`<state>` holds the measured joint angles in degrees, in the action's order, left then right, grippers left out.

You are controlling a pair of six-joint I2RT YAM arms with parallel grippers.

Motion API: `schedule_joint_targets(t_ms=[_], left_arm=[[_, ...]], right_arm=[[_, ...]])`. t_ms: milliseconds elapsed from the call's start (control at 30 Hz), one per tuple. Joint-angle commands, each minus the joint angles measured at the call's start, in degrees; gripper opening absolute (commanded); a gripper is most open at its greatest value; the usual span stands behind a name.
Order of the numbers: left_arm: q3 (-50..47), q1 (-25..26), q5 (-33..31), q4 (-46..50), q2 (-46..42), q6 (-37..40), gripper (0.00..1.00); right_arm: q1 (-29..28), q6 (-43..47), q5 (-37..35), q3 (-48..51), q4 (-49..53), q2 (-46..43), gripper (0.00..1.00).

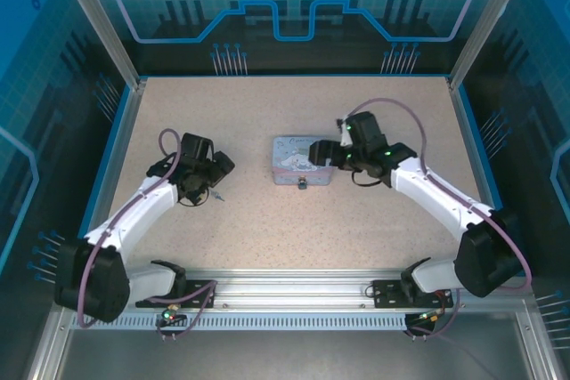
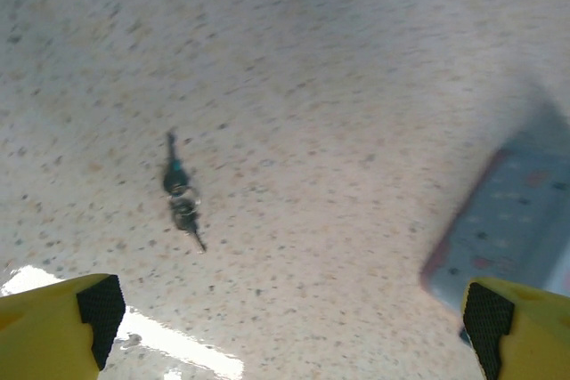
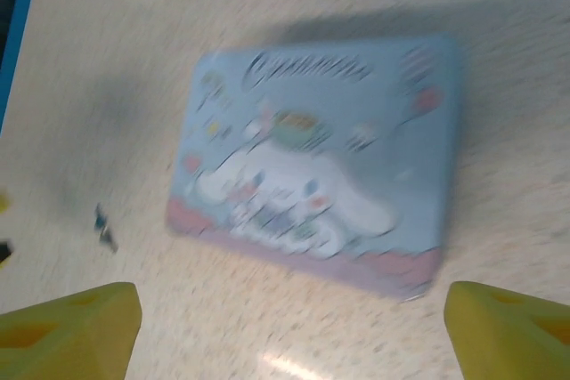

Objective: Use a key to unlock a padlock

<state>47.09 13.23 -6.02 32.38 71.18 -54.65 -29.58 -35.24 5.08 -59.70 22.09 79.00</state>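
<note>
Hovering low over the speckled desk [image 1: 267, 229], the left gripper [image 2: 292, 331] has its yellow fingers [image 2: 53, 327] spread wide with nothing between them. Its wrist view gives the key [image 2: 181, 195] clearly: a thin dark sliver lying flat just ahead of the fingertips, well apart from the pale blue tin [image 2: 517, 229] at the right edge. The top view adds the padlock [image 1: 303, 186], a tiny dark dot at the tin's near edge (too small to tell whether they touch). The right gripper [image 3: 294, 327], jaws likewise apart and empty, hangs over the tin; its blurred wrist view shows the cartoon lid, with the key a dark fleck off to the left.
</note>
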Motion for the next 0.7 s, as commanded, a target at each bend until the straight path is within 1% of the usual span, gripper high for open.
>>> schedule_joint_targets(t_ms=[0, 100, 167, 200, 333, 467, 667], left_arm=[[0.64, -0.58, -1.68, 5.17, 4.55, -4.88, 0.93], [1.81, -0.57, -1.94, 6.01, 8.68, -6.23, 0.83], [2.00, -0.74, -2.39, 5.87, 10.34, -7.35, 0.79], [2.08, -0.75, -2.99, 5.72, 11.08, -7.95, 0.75], [1.79, -1.10, -3.61, 4.58, 13.93, -9.71, 0.66], [2.82, -1.19, -3.47, 3.20, 17.41, -9.62, 0.62], [4.42, -1.27, -3.36, 2.83, 21.31, -8.45, 0.62]], right_arm=[[-5.07, 2.47, 2.93, 0.58, -2.70, 1.44, 0.84], [-8.45, 2.63, 2.65, 0.80, -4.11, 3.51, 0.81], [-9.80, 2.53, 2.87, 0.98, -5.19, 4.55, 0.79], [-10.34, 2.61, 2.86, 1.19, -5.62, 4.90, 0.79], [-11.79, 3.27, 1.51, 2.32, -7.03, 4.80, 0.82], [-12.77, 4.43, 0.01, 3.16, -7.36, 3.93, 0.83], [-12.76, 4.83, -0.09, 5.21, -9.21, 2.22, 0.83]])
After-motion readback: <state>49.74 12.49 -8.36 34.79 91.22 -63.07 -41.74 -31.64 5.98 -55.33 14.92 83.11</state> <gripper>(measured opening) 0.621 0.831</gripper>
